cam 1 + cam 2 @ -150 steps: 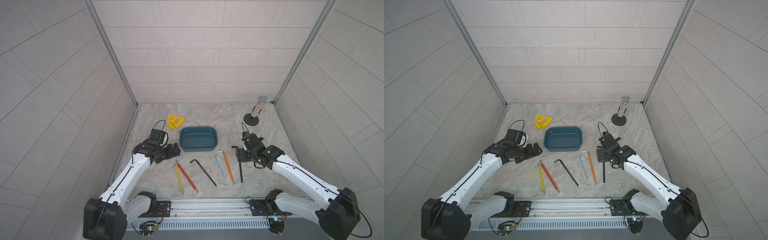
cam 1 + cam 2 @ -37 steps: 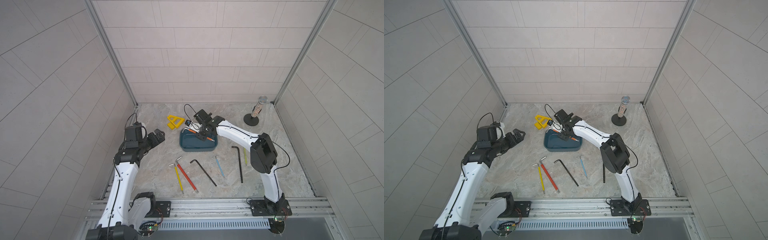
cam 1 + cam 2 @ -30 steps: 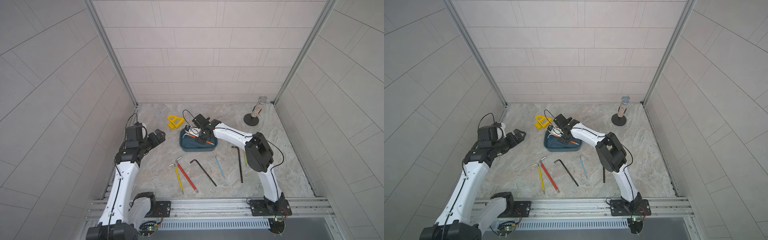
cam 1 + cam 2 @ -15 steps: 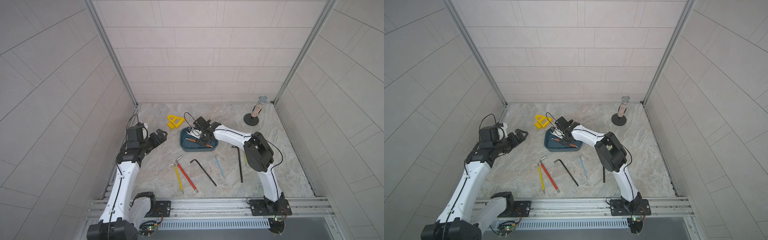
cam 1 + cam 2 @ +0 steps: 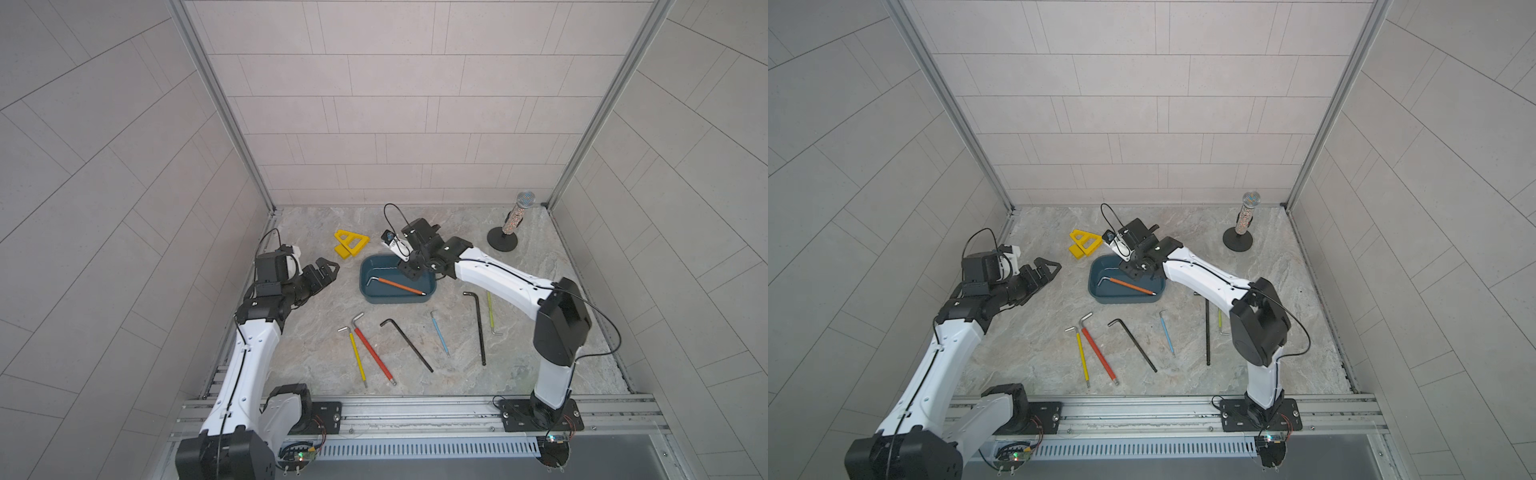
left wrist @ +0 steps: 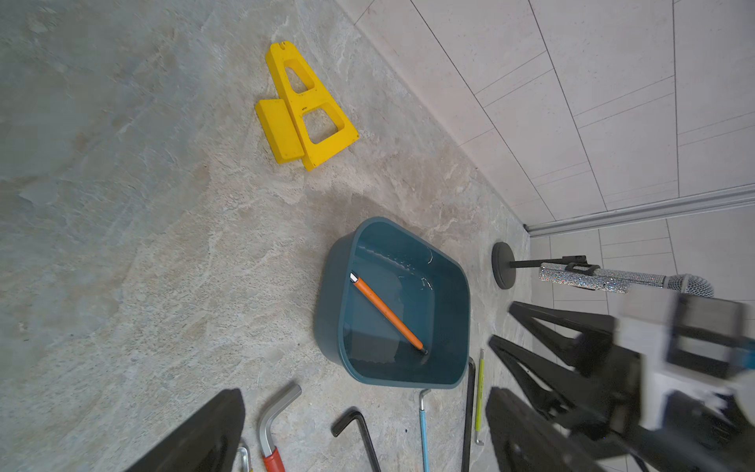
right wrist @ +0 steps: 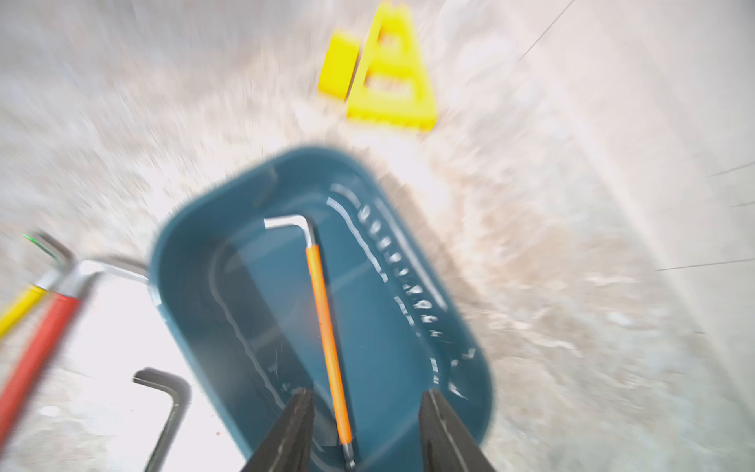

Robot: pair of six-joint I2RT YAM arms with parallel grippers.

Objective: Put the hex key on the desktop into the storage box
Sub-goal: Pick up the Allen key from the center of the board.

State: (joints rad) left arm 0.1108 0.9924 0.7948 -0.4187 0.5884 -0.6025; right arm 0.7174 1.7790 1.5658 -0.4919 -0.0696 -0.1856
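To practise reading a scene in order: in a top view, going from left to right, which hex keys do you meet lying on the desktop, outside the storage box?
yellow hex key → red hex key → short black hex key → blue hex key → long black hex key → lime-green hex key

Can make out table (image 7: 572,327) and yellow triangular piece (image 7: 392,81) beyond the storage box (image 7: 175,286) in right wrist view, despite motion smear. Lose right tool (image 7: 366,394) fingers at frame edge there. Get stubs of red key (image 6: 273,459) and black key (image 6: 365,441) near the box in left wrist view. Barely make out green key (image 5: 1219,320) behind right arm in a top view.
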